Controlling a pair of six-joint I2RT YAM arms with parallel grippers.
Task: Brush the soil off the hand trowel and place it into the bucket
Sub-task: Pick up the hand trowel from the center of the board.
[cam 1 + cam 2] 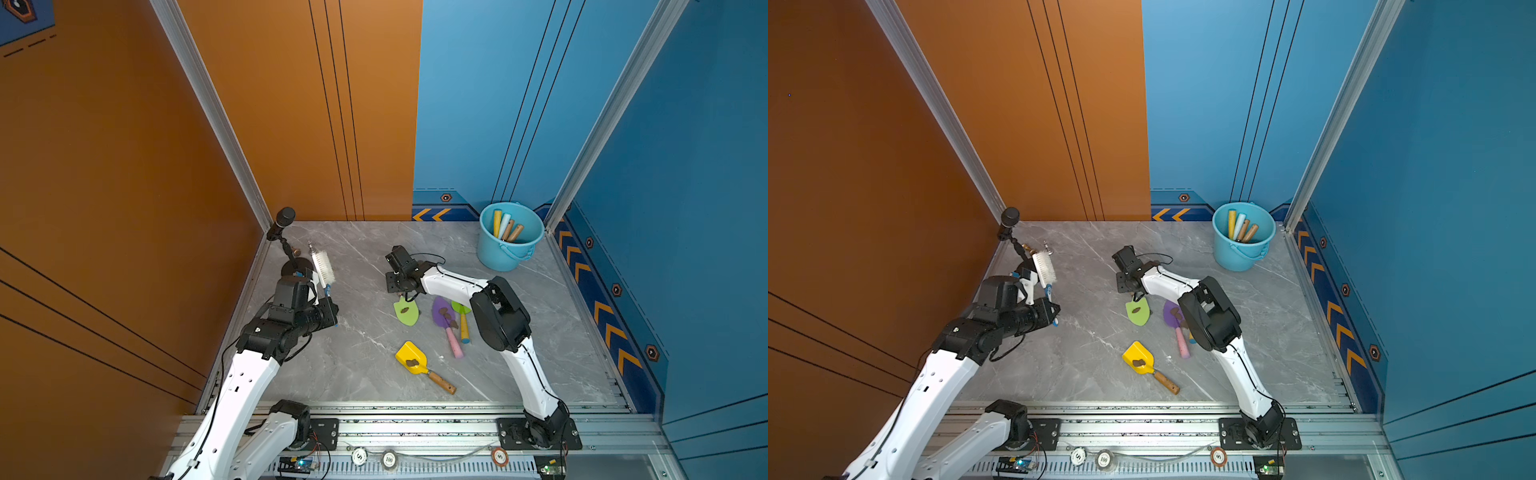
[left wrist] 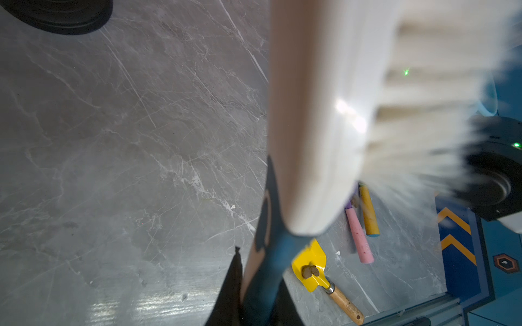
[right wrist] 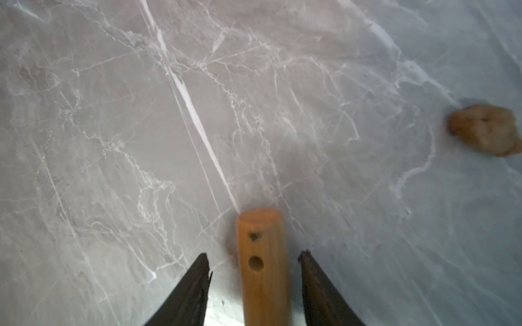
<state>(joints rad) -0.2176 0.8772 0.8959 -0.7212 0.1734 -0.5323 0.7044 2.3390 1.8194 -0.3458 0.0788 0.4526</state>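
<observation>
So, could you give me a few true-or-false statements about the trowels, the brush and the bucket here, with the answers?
1. The left end effector grips a white-bristled brush. True.
2. The bucket is empty. False: four handles stick up out of it.
3. The yellow trowel carries soil on its blade. True.
4. The right end effector is clamped tight on the wooden handle. False: its jaws stand open on either side of it, with gaps.
5. The purple trowel is clean. False: soil lies on its blade too.
</observation>
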